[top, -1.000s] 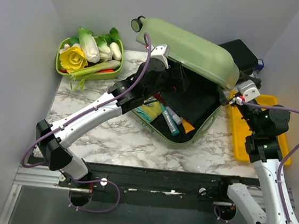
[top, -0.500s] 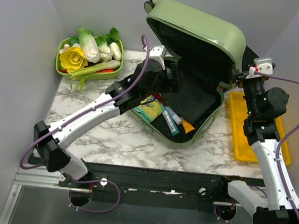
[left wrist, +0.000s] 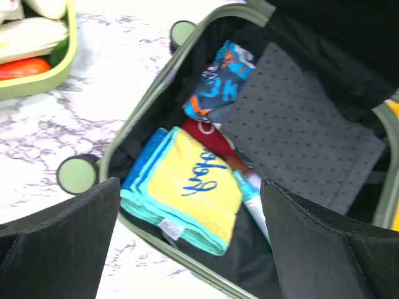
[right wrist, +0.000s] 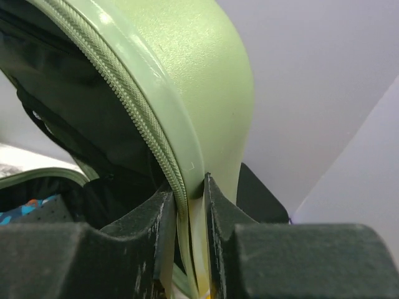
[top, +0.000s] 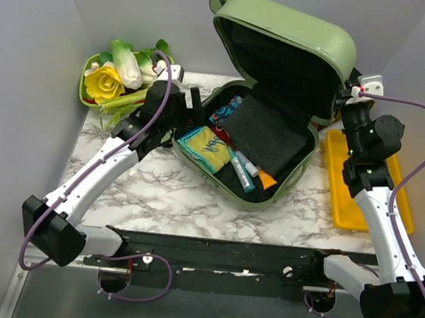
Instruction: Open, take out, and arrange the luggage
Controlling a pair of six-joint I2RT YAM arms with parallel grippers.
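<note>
From above, you see the luggage [top: 293, 42] lying open on the table [top: 156, 191], its lid raised. Your left wrist view shows the left end effector [left wrist: 190, 187] spread wide, facing the yellow towel [left wrist: 202, 177] inside. Your right wrist view shows the right end effector [right wrist: 189, 187] clamped on the lid's rim.

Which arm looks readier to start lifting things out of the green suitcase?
Left. Its left tool hangs open, facing the yellow towel inside; the right tool is clamped on the rim of the suitcase lid, holding it up.
</note>
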